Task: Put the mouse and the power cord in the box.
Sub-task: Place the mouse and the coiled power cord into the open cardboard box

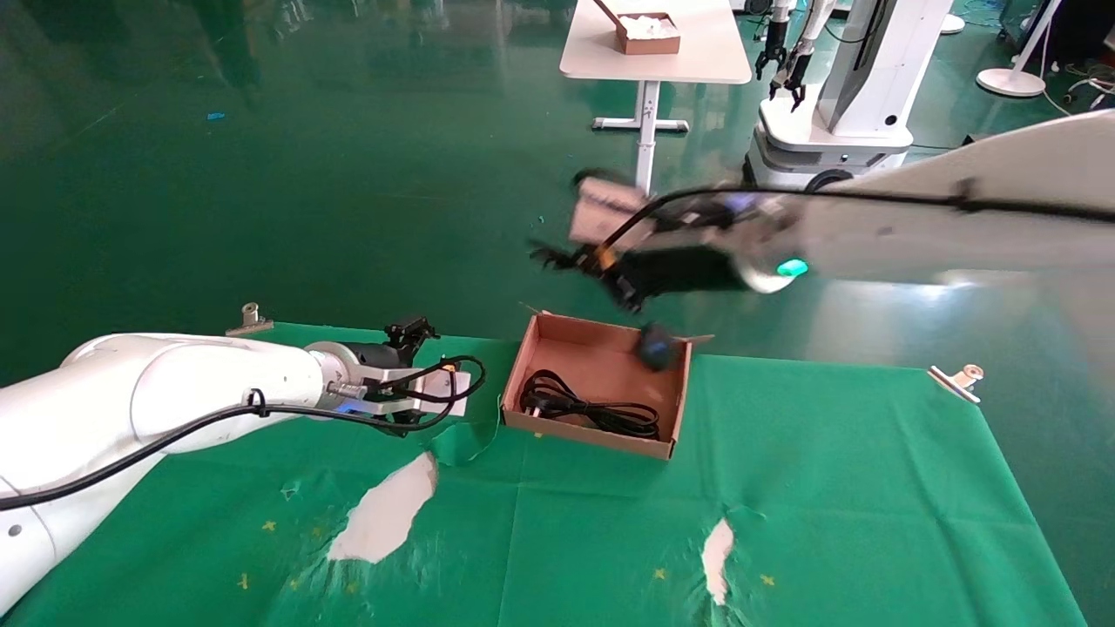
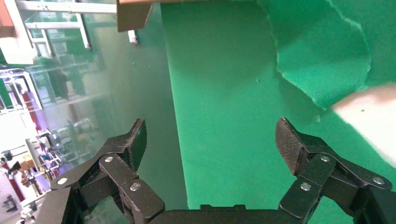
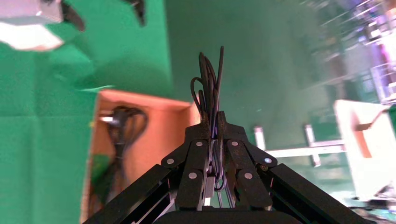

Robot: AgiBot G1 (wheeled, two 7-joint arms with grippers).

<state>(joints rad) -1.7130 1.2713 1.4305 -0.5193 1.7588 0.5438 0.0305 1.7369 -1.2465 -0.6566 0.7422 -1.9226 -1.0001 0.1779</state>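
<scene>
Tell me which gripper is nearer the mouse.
Right. The right gripper hangs above and behind the mouse, pinching its cable; the left gripper sits open just beside the box's left side.

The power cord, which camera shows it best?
The head view: the power cord lies coiled inside the box, whole and unobstructed. The right wrist view shows it partly, behind the right pincer clamping the mouse's cable. The left wrist view doesn't show it.
</scene>
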